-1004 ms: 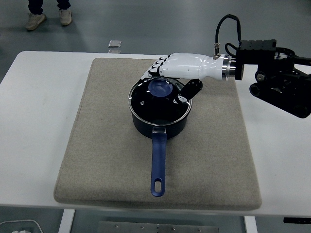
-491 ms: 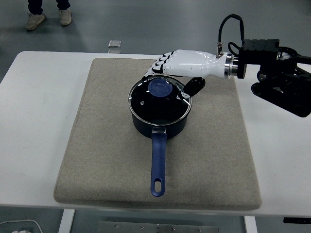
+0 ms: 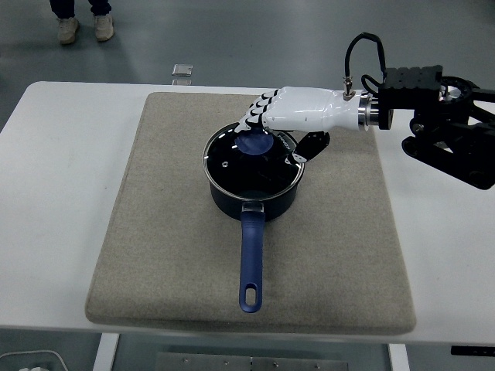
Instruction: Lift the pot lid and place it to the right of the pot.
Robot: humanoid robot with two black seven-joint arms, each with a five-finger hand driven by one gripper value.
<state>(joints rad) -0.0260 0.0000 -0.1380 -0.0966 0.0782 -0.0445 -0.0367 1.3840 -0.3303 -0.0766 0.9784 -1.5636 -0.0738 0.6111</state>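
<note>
A dark blue saucepan (image 3: 255, 197) stands in the middle of a beige mat (image 3: 155, 216), its long blue handle (image 3: 250, 259) pointing toward the near edge. The glass lid (image 3: 232, 166) with a blue knob (image 3: 254, 143) rests flat on the pot. My right hand (image 3: 282, 131), white with a black thumb, comes in from the right and hovers over the lid's far right part. Its fingertips (image 3: 257, 112) sit just beyond the knob and the thumb (image 3: 311, 145) is at the lid's right rim. The fingers are relaxed and hold nothing.
The mat lies on a white table (image 3: 54, 193), with bare mat (image 3: 348, 209) to the right of the pot. My black forearm (image 3: 441, 124) hangs over the table's right side. A person's shoes (image 3: 81, 27) and a small square object (image 3: 182, 71) are on the floor beyond.
My right hand has drawn back to the right, its fingertips sliding from the knob's left to just beyond it. Lid and pot have not moved.
</note>
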